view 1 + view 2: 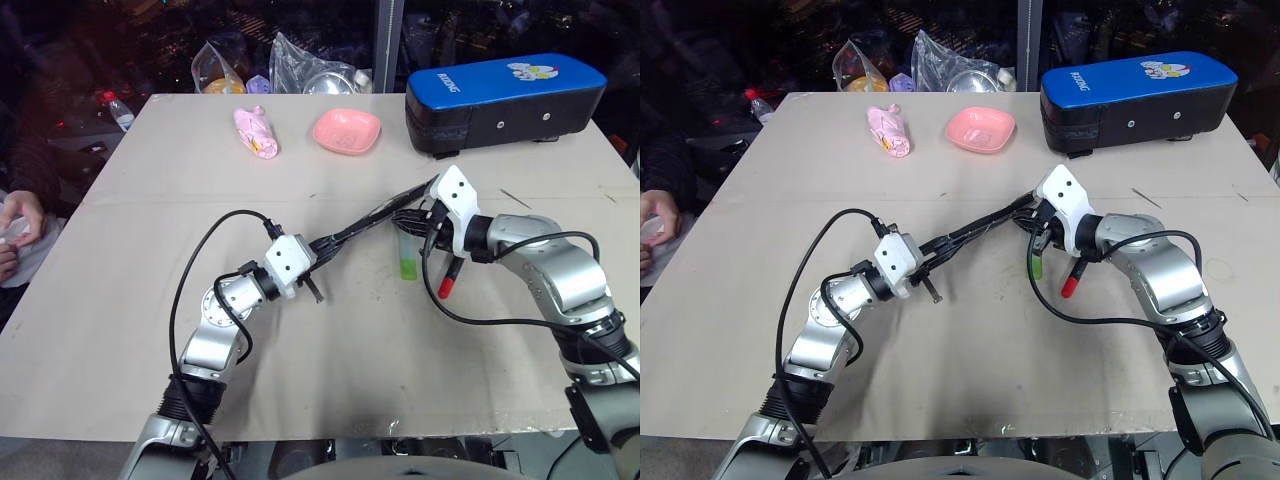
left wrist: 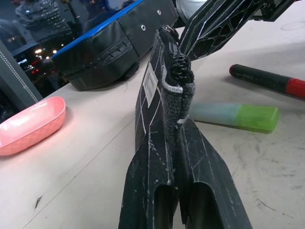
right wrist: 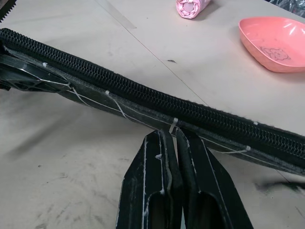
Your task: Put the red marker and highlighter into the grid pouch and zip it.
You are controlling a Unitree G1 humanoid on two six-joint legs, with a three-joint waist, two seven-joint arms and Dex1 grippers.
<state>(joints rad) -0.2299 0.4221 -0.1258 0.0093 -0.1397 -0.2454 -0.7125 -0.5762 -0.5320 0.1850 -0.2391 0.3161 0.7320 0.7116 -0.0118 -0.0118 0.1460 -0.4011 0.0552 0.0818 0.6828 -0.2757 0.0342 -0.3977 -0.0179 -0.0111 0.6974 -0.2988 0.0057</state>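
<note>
Stretching between claws — grid pouch (image 1: 365, 222)

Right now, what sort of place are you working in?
Probably a makeshift test bench indoors: a bare beige board tabletop, crumpled clear plastic bags heaped behind it, and dark glass reflecting small lights.

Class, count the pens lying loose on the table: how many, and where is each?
2. The highlighter and the red marker lie side by side on the table under the right gripper, below the stretched grid pouch. More may hide inside it.
</note>
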